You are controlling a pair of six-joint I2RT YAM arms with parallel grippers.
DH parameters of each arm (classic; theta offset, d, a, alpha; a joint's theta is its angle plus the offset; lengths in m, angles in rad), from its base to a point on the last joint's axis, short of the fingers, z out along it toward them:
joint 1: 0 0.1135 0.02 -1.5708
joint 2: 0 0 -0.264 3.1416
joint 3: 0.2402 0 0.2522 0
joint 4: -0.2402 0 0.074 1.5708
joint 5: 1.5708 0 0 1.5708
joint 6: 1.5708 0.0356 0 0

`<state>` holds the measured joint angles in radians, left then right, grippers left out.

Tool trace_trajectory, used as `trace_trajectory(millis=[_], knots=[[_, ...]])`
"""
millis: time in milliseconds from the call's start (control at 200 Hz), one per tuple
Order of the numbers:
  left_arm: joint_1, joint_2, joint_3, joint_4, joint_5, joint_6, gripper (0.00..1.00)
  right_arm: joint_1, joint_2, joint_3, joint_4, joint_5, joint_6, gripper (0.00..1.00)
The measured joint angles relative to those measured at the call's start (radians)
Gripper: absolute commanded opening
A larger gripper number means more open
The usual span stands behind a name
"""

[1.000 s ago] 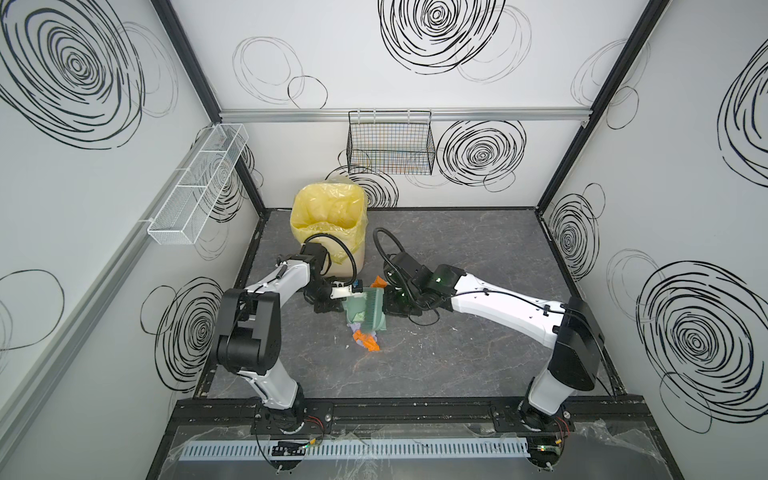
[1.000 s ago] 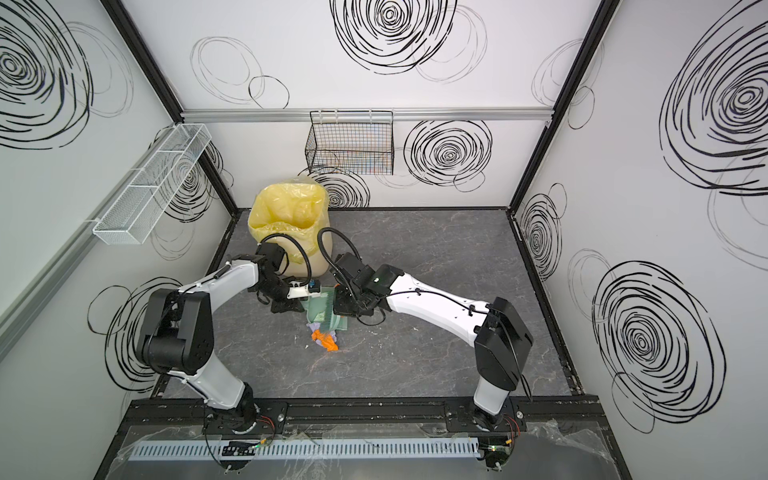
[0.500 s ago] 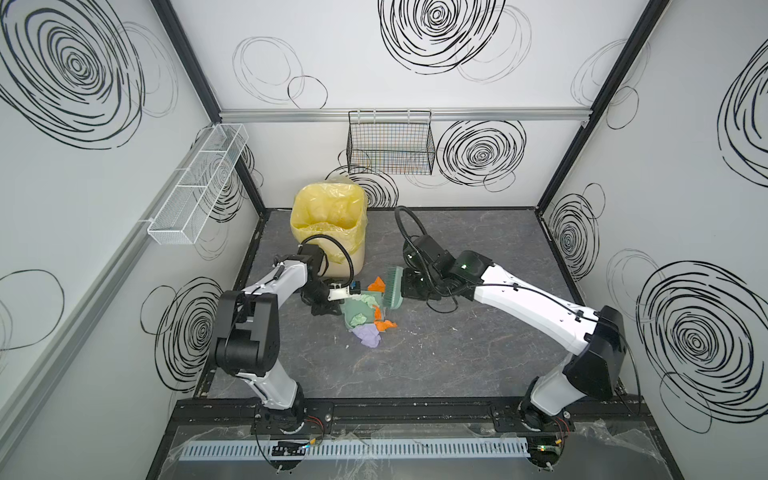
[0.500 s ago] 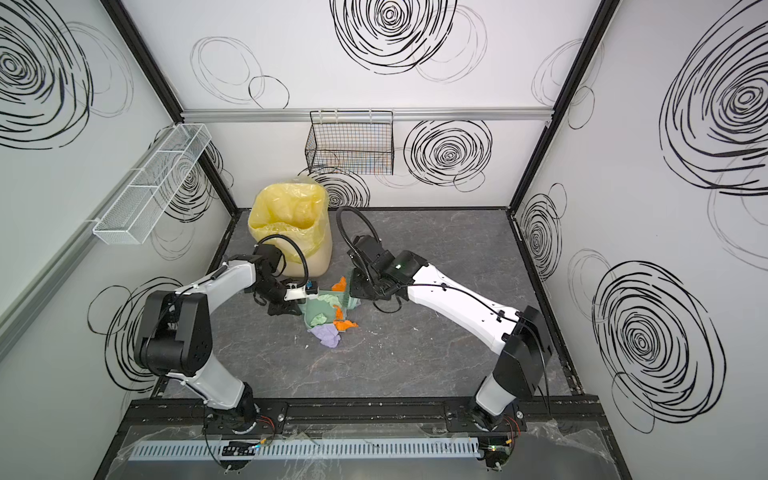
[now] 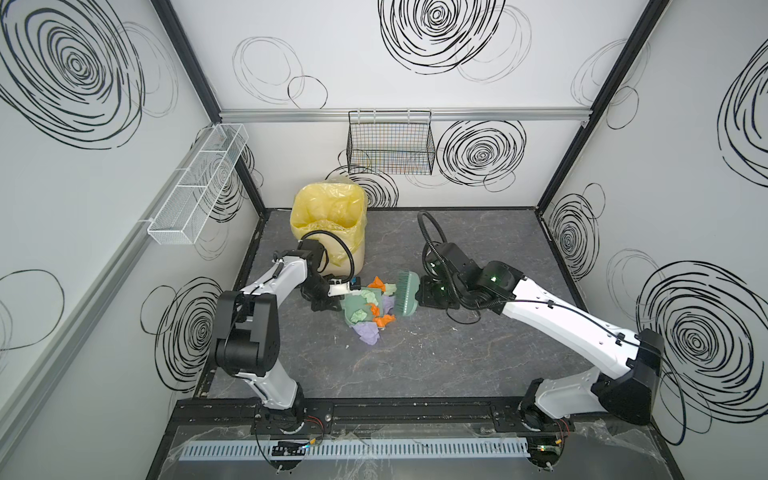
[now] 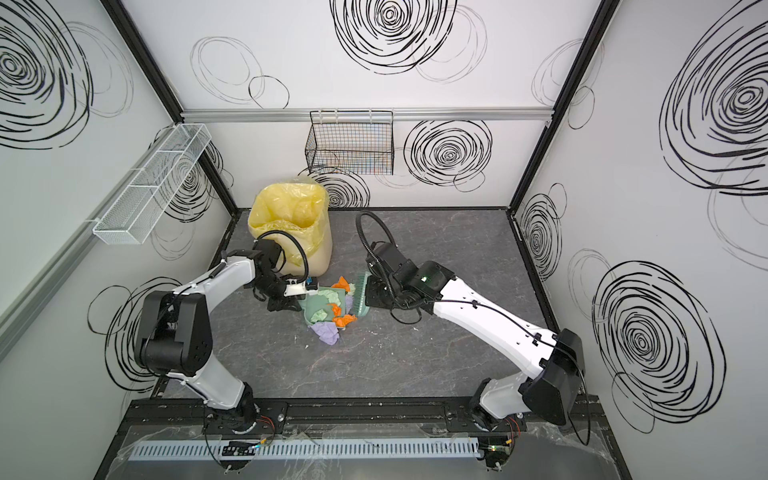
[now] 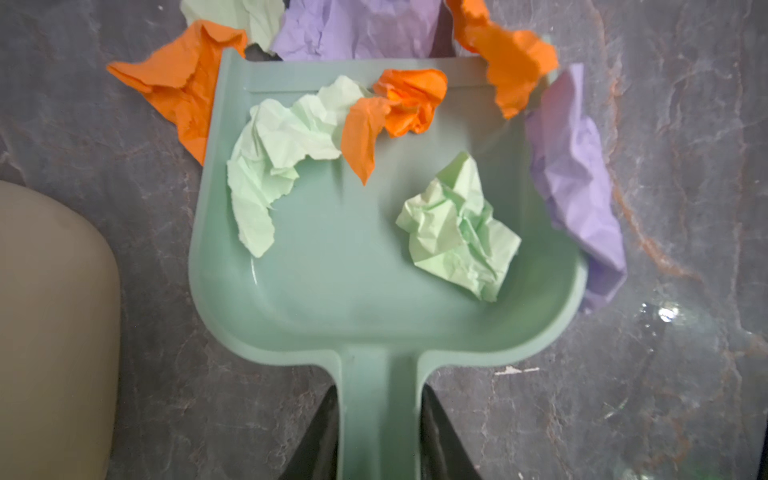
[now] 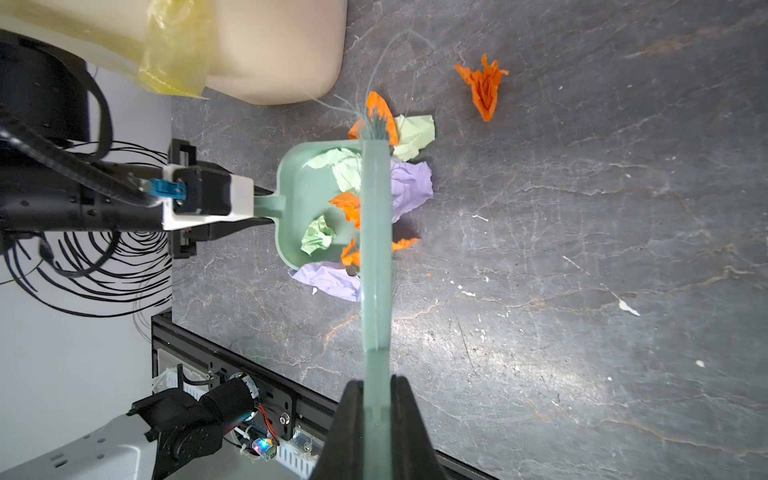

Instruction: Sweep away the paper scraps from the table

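A: What are the left fingers (image 7: pixel 318 436) doing?

B: We see them as two black wedges closed on the handle of the dustpan (image 7: pixel 353 266), one pressed against each side. The gap between them is narrow, just the width of that handle. The pan lies on the dark, pale-veined counter (image 5: pixel 457 353), near the front of the bin (image 5: pixel 357 253) with its yellow liner (image 5: pixel 328 208).

A: And the right fingers (image 8: pixel 349 428)?

B: They are clamped shut on the thin flat handle of the brush (image 8: pixel 376 249), one on each side. In both top views the brush (image 5: pixel 405 293) stands at the pan's open mouth, on the side away from the left arm. We cannot tell whether its bristles touch the counter.

A: Where are the scraps (image 7: pixel 457 232)?

B: Some are inside the pan. We count two pale green crumples there, and orange paper near the lip. More crowd round the mouth. One orange piece sits at one corner and another drapes over the other corner. Lilac and pale green pieces lie just beyond the lip. A large lilac piece (image 5: pixel 365 332) rests on the counter against the outside of one side wall. In the right wrist view we also find one orange scrap (image 8: pixel 482 89) alone on the counter, well apart from the pile, on the far side of the brush from the pan.

A: What does each set of fingers touch?

B: As far as we can see, each touches only its own handle. The paper lies ahead of both.
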<state>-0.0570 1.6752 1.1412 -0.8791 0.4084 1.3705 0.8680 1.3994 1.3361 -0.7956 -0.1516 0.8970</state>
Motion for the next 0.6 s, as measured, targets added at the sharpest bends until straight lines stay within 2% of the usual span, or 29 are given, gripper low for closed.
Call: trace_trajectory(millis=[180,595], knots=[[0.000,-0.021,0.083,-0.067,0.035,0.006,0.00,-0.011,0.002,-0.011,0.013,-0.009,-0.005,0.00],[0.033,-0.090,0.093,-0.207,0.089,0.060,0.00,-0.134,0.002,-0.005,-0.001,-0.009,-0.089,0.00]])
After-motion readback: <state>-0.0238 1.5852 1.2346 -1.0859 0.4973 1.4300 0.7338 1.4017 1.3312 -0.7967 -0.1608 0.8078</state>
